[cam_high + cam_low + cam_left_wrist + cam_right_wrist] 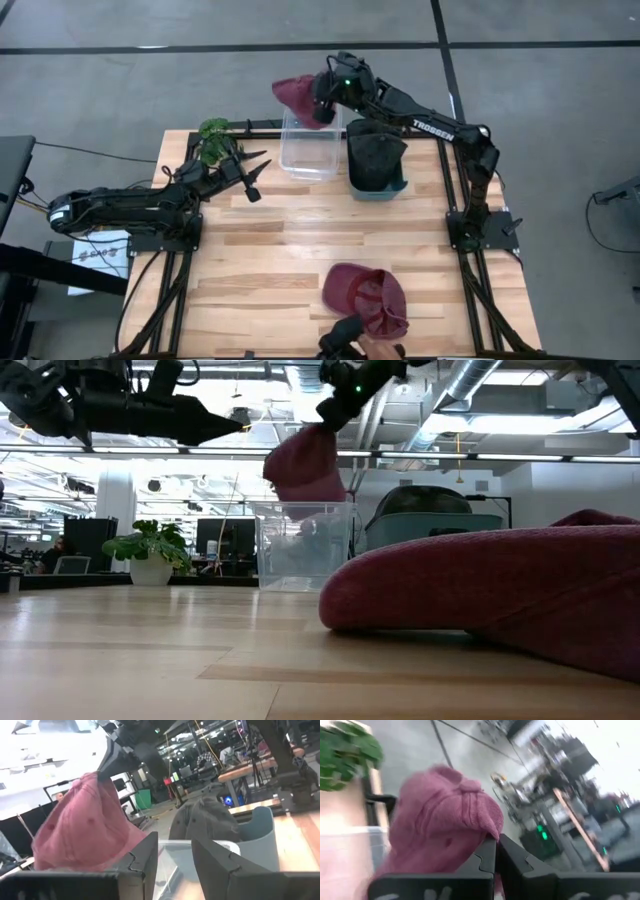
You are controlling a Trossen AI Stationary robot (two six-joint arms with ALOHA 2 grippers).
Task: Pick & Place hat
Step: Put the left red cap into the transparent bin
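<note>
Nearby, clear bin (311,150) adjoins hat-filled teal bin (377,186).

Two maroon hats: one (303,98) pinched in the right pincer (322,108), one (365,297) lying well apart from it on the tabletop (300,240). One dark hat (374,152). One clear bin (310,150). One teal bin (378,188). One plant (213,137). Two pincers, the left pincer (252,172) beside the plant.
</note>
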